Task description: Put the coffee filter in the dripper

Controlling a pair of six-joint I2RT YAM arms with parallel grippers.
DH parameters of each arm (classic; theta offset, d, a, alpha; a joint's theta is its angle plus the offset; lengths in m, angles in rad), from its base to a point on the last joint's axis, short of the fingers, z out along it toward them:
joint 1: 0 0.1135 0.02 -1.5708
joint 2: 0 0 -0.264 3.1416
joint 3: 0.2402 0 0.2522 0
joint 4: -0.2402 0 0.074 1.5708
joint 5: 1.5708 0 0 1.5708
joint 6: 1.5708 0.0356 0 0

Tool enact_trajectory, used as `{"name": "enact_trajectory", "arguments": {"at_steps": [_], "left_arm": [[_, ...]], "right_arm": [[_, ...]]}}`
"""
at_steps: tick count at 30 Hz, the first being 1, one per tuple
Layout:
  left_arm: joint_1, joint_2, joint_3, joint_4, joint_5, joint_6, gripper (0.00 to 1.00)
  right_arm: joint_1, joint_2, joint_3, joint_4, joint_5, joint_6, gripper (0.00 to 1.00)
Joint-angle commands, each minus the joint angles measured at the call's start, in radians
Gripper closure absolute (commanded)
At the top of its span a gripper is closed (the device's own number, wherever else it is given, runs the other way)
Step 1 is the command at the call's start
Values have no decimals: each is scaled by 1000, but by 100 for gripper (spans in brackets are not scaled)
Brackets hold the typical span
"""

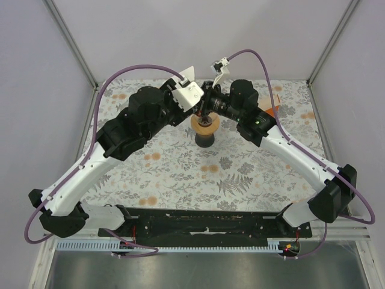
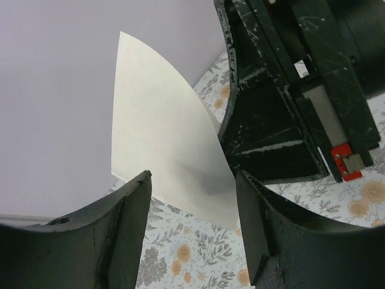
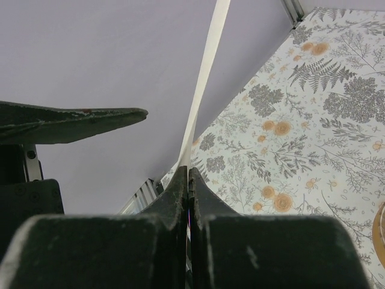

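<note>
The coffee filter is a flat white paper fan held up in the air above the back of the table. My right gripper is shut on its lower corner, and the filter shows edge-on there. My left gripper is open, its two fingers on either side of the filter's lower edge without touching it. The orange-brown dripper sits on a dark cup just below and in front of both grippers, partly hidden by them. In the top view the left gripper and right gripper meet tip to tip.
An orange box shows partly behind the right arm at the back right. The floral tablecloth covers the table. Grey walls and metal frame posts close in the back and sides.
</note>
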Motion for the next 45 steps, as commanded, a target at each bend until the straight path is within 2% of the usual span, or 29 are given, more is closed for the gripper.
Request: {"name": "enact_trajectory", "arguments": {"at_steps": [1, 5, 9, 15, 19, 25, 29, 35, 36, 37, 39, 40, 45], "left_arm": [[-6, 36, 55, 56, -93, 11, 37], [-6, 52, 62, 54, -131, 2, 38], [-6, 73, 95, 70, -245, 17, 56], [-6, 72, 99, 77, -248, 27, 62], [-6, 72, 98, 45, -202, -15, 61], [-4, 92, 113, -8, -148, -45, 52], [-4, 113, 127, -28, -182, -39, 52], [-4, 145, 155, -104, -153, -75, 51], [-3, 145, 156, -108, -157, -75, 56], [-4, 148, 159, -108, -164, -76, 64], [-4, 147, 168, -99, -185, -72, 87], [-4, 145, 171, -88, -202, -64, 95], [-4, 101, 152, 19, -268, 19, 98]], "right_arm": [[17, -10, 1, 46, 28, -1, 100], [23, -19, -2, 43, 46, -17, 100], [23, -38, -20, 40, 78, -26, 100], [27, -38, -26, 51, 89, -32, 100], [27, -36, -17, 41, 90, -49, 100], [33, -30, 21, 3, 101, -101, 100], [37, -35, 30, -12, 112, -132, 100], [39, -36, 44, -35, 129, -168, 100], [36, -36, 46, -35, 127, -175, 100], [37, -36, 46, -37, 127, -178, 100], [33, -33, 40, -35, 129, -176, 100], [27, -36, 30, -34, 129, -173, 100], [-10, -50, -35, 14, 172, -126, 100]]}}
